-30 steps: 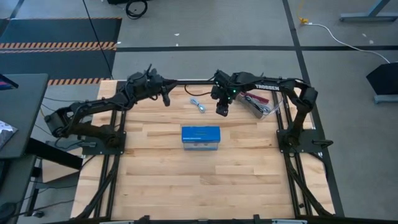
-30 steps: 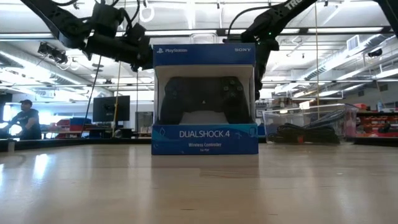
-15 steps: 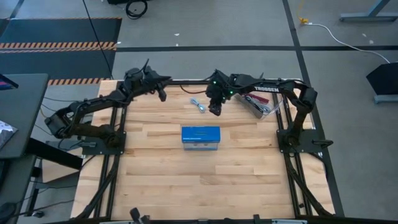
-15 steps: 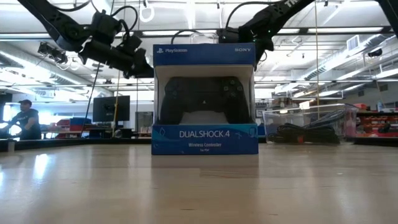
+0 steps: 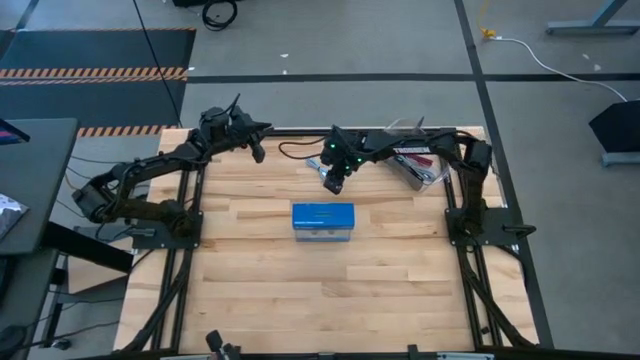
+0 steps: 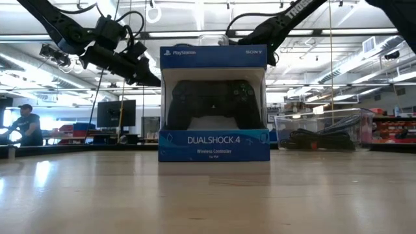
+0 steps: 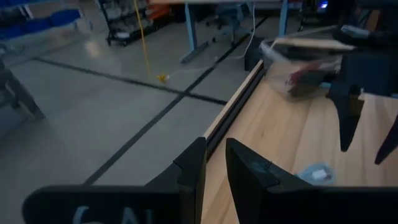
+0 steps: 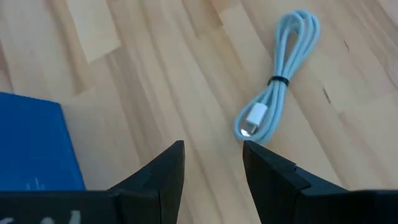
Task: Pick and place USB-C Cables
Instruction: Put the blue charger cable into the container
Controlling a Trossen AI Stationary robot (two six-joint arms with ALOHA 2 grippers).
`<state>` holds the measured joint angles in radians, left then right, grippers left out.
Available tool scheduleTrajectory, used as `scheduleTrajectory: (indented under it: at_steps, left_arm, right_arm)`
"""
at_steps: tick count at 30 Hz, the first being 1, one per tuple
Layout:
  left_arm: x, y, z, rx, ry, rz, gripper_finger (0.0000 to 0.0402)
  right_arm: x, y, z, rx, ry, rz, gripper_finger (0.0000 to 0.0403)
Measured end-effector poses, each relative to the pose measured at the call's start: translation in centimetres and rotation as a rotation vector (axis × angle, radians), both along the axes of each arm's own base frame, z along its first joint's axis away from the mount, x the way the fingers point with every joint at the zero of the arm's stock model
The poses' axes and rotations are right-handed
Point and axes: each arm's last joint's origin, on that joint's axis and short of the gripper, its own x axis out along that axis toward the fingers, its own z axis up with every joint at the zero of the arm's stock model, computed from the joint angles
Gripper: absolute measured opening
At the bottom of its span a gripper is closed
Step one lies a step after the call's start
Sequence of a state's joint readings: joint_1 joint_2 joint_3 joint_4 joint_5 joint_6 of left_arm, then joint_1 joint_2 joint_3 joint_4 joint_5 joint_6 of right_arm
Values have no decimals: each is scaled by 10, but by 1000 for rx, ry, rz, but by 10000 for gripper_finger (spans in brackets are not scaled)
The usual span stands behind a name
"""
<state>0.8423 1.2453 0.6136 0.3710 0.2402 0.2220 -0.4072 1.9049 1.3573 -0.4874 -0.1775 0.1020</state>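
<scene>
Right claw (image 8: 211, 163): mine, hanging over the far middle of the pale wooden bench (image 5: 380, 290), its two dark fingers (image 8: 163, 171) spread with a gap between them and nothing held; in the high view it sits at (image 5: 334, 181), just beyond the blue box.
Pale blue-white coiled USB-C cable (image 8: 273, 99): lying flat on the bench just ahead of my right fingertips, apart from them. It is folded into a long narrow bundle cinched by a dark tie near its middle. Its long axis runs from the looped end, which points away from my fingers, to the silver plug end (image 8: 255, 118), which points toward them.
Blue rectangular cardboard box (image 5: 323, 221): standing near the bench's middle, just beside my right claw on the near side; its corner shows at the edge of my right wrist view (image 8: 31, 149). From the low view its front reads DUALSHOCK 4 (image 6: 214, 104).
Clear plastic bin (image 5: 418, 165): at the far right of the bench, with dark and red cables (image 6: 322, 138) bundled inside.
Left claw (image 7: 214, 163): raised over the far left edge of the bench (image 5: 255, 150), fingers close together with only a thin slit between them, gripping nothing.
Person (image 6: 23, 123): seated far off in the room behind, at the left of the low view.
</scene>
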Motion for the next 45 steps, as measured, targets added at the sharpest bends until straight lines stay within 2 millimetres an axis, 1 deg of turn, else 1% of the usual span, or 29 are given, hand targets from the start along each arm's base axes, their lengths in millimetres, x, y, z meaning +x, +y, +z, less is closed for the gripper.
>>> scheduleTrajectory:
  at_steps: [6,14,23,28,36,40,45]
  left_arm:
    - [-3,2,-2,-19,18,13,69]
    - [-5,4,-2,-21,16,19,69]
    - [-5,4,0,-4,1,18,69]
    - [-5,4,0,-3,0,17,69]
    - [-5,4,0,-4,-1,17,69]
    - [-5,4,-1,-12,0,19,69]
    - [-5,4,-1,-17,-1,19,69]
  right_arm:
    - [10,-5,-7,11,17,-7,169]
    - [15,-10,-17,25,37,-23,169]
    - [14,-16,-16,18,25,-79,169]
    - [14,-15,-16,42,22,-97,169]
    - [18,-4,-16,62,16,-31,169]
    - [19,-4,-15,-15,12,87,169]
    - [21,-4,-15,-39,2,99,169]
